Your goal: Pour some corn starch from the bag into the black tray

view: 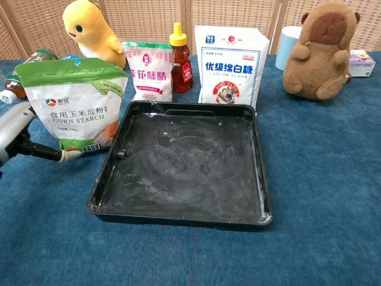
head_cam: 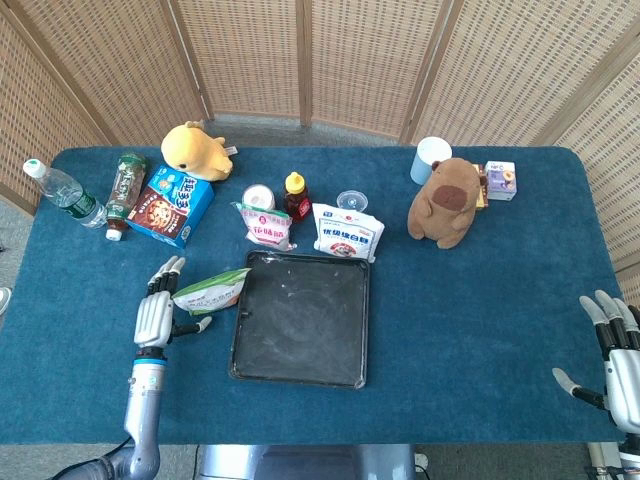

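Head view from above: whole blue cloth table (head_cam: 480, 300) laid out, both hands in frame. Chest view from low and close: front labels readable, "CORN STARCH" on the standing white and green corn starch bag (view: 74, 104), at left centre just beside the black square tray (view: 184, 164). Seen from above, the bag's green top and white front, touching or nearly touching the tray's left rim (head_cam: 300, 318).

Best seen from above: clear water bottle (head_cam: 65, 193), blue snack box (head_cam: 171, 205) and small purple carton (head_cam: 500, 180), spread across the upper part of the frame. Shared by both views: yellow plush duck (view: 94, 31), brown plush capybara (view: 321, 50), amber honey bottle (view: 180, 58), white sugar bag (view: 231, 62).

Left hand (head_cam: 157, 312), lower left from above: fingers straight and spread, thumb reaching to the bag's lower corner. Chest view, far left edge: thumb tip (view: 68, 155) right at the bag's base, contact or hairline gap, hard to tell. Nothing gripped.

Right hand (head_cam: 612, 350), lower right corner from above, out of the chest view: fingers apart, holding nothing, well apart from every object.
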`<state>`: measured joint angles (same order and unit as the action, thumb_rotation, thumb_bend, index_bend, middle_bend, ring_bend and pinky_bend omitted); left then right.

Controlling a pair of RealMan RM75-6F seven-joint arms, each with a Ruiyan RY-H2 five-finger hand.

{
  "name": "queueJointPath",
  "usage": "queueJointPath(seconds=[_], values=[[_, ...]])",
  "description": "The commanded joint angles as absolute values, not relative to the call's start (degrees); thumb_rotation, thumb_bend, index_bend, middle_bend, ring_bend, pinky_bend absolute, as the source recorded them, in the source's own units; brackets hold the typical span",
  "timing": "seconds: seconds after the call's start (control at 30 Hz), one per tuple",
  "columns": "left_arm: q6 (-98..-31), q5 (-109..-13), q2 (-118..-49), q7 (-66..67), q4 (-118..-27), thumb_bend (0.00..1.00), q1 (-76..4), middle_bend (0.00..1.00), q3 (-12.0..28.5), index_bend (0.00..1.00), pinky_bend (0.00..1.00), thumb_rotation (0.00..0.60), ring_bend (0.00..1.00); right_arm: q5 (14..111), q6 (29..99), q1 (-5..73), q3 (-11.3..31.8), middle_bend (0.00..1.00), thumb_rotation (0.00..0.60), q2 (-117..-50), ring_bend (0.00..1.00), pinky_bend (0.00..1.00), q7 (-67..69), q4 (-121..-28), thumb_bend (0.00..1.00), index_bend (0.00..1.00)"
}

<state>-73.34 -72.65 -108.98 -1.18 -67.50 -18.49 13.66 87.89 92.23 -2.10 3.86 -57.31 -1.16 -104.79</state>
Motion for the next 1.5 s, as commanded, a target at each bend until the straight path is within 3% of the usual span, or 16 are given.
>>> queueJointPath(seconds=[0.03,0.3,0.47,0.67,0.8,1.1,1.5], values=[[-72.18,-72.09,-110.54,-1.53,-65.72,0.04,-19.55,0.00,13.86,0.00,0.07,0.600,0.00,87.79,92.15,-2.06,3.93,0.00,0.600,-57.13,0.00,0.00,-0.69,-104.84,0.06,0.08],[-73.45,-73.06,-113.75,-1.78,-62.17,0.12,-21.69,0.01,14.87,0.00,0.14,0.600,0.04,86.88,92.34,-2.25,4.40,0.00,0.600,-56.20,0.00,0.00,1.33,-104.80,0.06,0.08],[-74.07,-72.89,-115.07,-0.64,-60.61,0.19,-22.31,0.11,15.16,0.03,0.18,0.600,0.15,86.80,91.80,-2.10,4.29,0.00,0.600,-56.11,0.00,0.00,1.56,-104.81,0.06,0.08],[-73.71,-71.48,-115.70,0.85,-59.74,0.27,-22.64,0.19,15.80,0.17,0.21,0.600,0.19,86.48,91.55,-2.06,4.31,0.00,0.600,-56.07,0.00,0.00,1.75,-104.80,0.06,0.08],[-73.28,-70.86,-116.04,0.18,-59.10,0.32,-22.88,0.27,16.25,0.27,0.32,0.600,0.27,86.29,91.30,-1.99,4.32,0.00,0.600,-56.00,0.00,0.00,1.93,-104.86,0.06,0.08],[-74.50,-71.96,-115.21,-2.46,-58.84,0.33,-23.09,0.42,16.49,0.45,0.46,0.600,0.41,86.19,90.98,-1.87,4.29,0.00,0.600,-56.01,0.00,0.00,1.99,-104.77,0.06,0.08],[-76.74,-75.85,-109.97,-5.35,-62.27,0.33,-21.99,0.45,14.11,0.47,0.48,0.600,0.44,86.21,91.07,-1.92,4.28,0.00,0.600,-55.99,0.00,0.00,2.08,-104.77,0.06,0.08]])
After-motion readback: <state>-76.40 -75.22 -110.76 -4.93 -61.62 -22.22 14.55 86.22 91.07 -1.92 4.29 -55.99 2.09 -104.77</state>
